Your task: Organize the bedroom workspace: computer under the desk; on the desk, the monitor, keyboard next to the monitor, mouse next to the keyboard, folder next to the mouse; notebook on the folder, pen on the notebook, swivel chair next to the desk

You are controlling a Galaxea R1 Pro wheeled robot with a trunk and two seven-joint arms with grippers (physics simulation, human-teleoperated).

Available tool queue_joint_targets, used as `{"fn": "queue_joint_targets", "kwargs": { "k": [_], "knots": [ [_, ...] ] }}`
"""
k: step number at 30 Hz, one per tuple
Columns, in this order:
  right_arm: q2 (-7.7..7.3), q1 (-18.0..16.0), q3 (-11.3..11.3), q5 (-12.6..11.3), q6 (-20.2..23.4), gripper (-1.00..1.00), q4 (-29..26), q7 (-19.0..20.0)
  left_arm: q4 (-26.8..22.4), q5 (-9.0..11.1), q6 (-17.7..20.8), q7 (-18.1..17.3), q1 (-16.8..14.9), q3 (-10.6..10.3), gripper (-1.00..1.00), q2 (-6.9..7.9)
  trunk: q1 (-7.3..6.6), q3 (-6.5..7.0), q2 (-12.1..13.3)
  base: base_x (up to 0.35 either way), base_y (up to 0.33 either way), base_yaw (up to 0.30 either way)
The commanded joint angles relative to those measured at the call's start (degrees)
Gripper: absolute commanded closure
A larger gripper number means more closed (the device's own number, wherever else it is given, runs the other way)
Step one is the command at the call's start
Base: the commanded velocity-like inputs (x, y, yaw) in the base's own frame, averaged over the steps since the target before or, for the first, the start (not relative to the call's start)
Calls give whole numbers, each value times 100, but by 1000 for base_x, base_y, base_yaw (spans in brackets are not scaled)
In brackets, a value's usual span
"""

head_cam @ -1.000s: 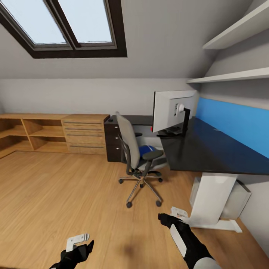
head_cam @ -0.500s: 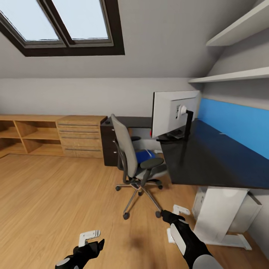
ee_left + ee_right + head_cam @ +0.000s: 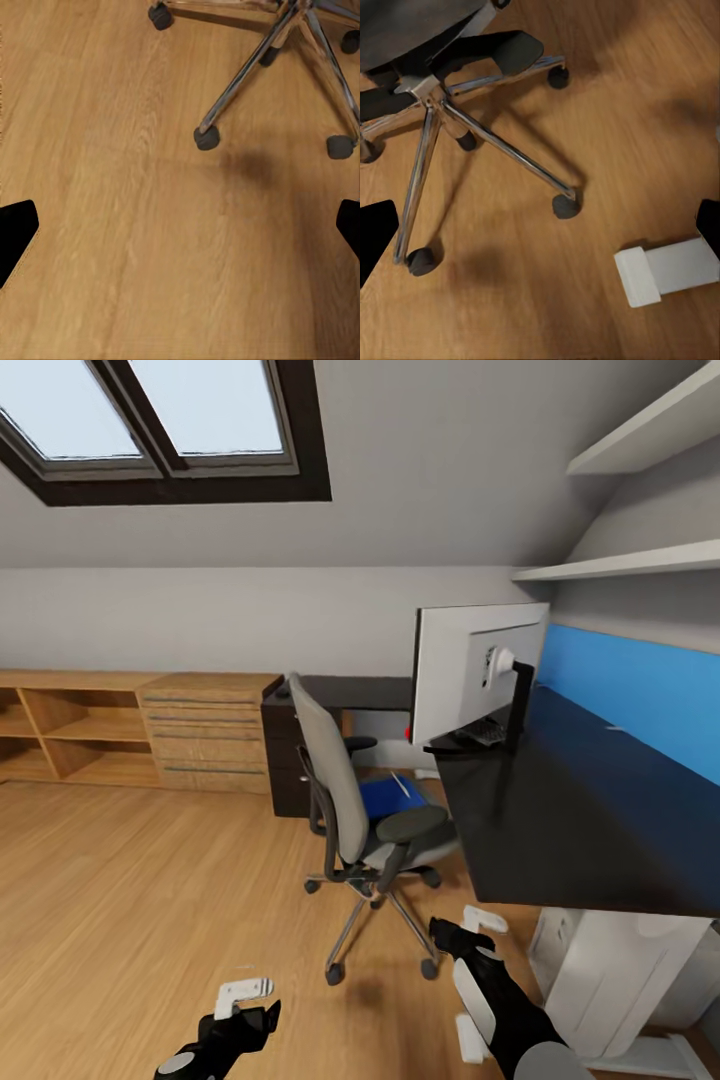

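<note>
Attic bedroom, wood floor (image 3: 150,880), skylight overhead. The swivel chair (image 3: 345,800) stands just beside the desk (image 3: 590,810), back twd camera; the folder (image 3: 385,797) lies on its seat w/ the pen (image 3: 403,785) on top. The monitor (image 3: 470,670) sits on desk, rear facing camera. Wooden chest (image 3: 210,732) left of the black drawer unit. Left gripper (image 3: 245,992) and right gripper (image 3: 480,922) hang low over floor near chair base, both w/ jaws apart, nothing held.
</note>
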Motion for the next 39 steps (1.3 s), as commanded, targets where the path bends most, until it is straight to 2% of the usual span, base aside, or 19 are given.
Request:
{"fn": "queue_joint_targets", "kwargs": {
  "k": [1,2,19,23,30,33,39],
  "knots": [
    [8,0,15,-23,-70,-100,-14,-33,-19,56,26,3,-2,54,-100,-2,3,-6,-3,285,0,0],
    [17,-1,59,-18,-466,-100,-12,-55,-304,110,-328,-23,-2,285,-100,-12,3,-6,-3,28,0,0],
    [19,7,74,120,-540,-100,18,-55,-390,108,-408,16,-2,318,-100,-37,354,-294,-644,3,0,0],
    [23,12,91,160,-561,-100,-7,-64,-385,106,-408,181,-2,314,-100,-37,442,-365,-805,0,0,0],
    [37,72,267,481,-1029,-100,-74,-237,-393,117,-415,416,-2,304,-100,-35,596,-491,-1086,0,0,0],
    [80,238,383,531,-1103,-100,-427,-524,-436,116,-416,431,-2,308,-100,-31,662,-545,-1206,0,0,0],
    [99,834,997,627,-1117,-100,-1484,-1074,-764,121,-400,436,-2,309,-100,-33,793,-653,-1446,0,0,0]
  ]
}}
